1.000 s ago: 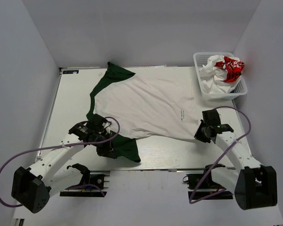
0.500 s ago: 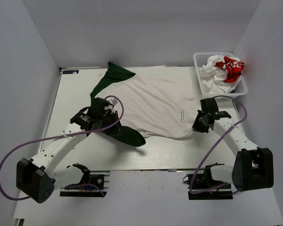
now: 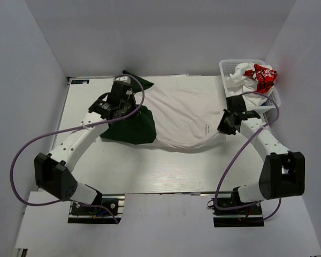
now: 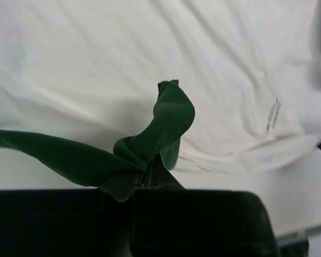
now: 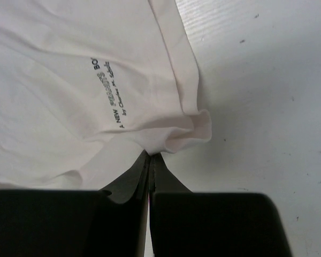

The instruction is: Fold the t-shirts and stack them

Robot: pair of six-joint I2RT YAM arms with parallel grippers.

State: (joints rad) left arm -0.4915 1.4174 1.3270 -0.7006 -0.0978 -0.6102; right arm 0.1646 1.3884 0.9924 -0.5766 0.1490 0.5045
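The off-white t-shirt (image 3: pixel 184 115) with dark green sleeves lies on the table, its near edge lifted and drawn toward the far side. My left gripper (image 3: pixel 125 107) is shut on the near green sleeve (image 3: pixel 131 127), which hangs in a fold over the shirt's left part. In the left wrist view the sleeve (image 4: pixel 168 120) bunches out of the shut gripper (image 4: pixel 148 174). My right gripper (image 3: pixel 228 124) is shut on the shirt's hem corner (image 5: pixel 190 131), pinched at the fingertips (image 5: pixel 150 156), close to small dark lettering (image 5: pixel 109 104). A white t-shirt with red print (image 3: pixel 259 75) sits crumpled in the basket.
A white mesh basket (image 3: pixel 223 67) stands at the far right corner, just beyond the right gripper. The other green sleeve (image 3: pixel 142 81) lies at the far edge of the white table (image 3: pixel 166 166). Purple cables loop off both arms.
Both arms have swung toward the far side, carrying the shirt's near edge with them. The near green sleeve has gone from the front left to over the shirt's left part.
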